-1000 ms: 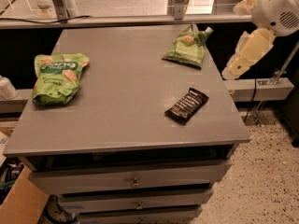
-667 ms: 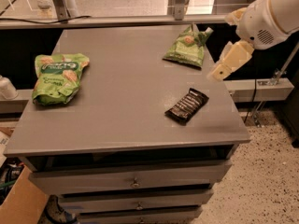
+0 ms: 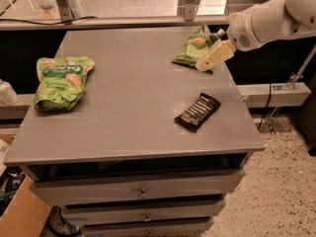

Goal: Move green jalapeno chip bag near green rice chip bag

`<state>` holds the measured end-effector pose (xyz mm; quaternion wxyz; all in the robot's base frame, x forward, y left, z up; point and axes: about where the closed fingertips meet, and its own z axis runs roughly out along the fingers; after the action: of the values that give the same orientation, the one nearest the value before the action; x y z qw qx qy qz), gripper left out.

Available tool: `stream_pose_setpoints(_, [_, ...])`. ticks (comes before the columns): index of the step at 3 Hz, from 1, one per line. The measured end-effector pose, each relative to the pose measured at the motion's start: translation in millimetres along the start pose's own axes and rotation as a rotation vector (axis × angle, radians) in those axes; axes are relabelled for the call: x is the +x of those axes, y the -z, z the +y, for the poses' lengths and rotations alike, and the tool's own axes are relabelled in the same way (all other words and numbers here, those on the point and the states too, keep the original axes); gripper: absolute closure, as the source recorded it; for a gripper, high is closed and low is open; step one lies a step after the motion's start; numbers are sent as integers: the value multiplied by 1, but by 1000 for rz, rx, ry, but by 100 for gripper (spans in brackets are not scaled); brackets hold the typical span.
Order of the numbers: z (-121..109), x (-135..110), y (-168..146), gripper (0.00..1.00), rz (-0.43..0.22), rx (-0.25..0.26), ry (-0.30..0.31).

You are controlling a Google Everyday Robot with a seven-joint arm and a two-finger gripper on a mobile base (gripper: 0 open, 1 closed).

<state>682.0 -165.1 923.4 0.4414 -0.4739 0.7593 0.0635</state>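
Note:
The green jalapeno chip bag (image 3: 191,48), small and olive-green with a flared top, lies at the far right of the grey table top (image 3: 133,93). The green rice chip bag (image 3: 60,79), larger and bright green with a dark logo band, lies at the left side of the table. My gripper (image 3: 214,56) reaches in from the right on a white arm (image 3: 266,19). It hangs at the right edge of the jalapeno bag, overlapping that edge in the picture. I cannot tell whether it touches the bag.
A black snack packet (image 3: 197,111) lies on the table near the right front. Drawers (image 3: 140,191) sit below the table top. A rail (image 3: 123,21) runs along the back edge. A cardboard box (image 3: 19,216) stands on the floor at the lower left.
My arm has swung left and down from beyond the table's right edge. The gripper now sits at the jalapeno bag's right edge. The bags and packet have not moved.

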Motion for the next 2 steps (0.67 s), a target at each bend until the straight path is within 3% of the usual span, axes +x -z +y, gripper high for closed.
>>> stream_pose_setpoints(2, [-9, 0, -14, 0, -35, 23, -21])
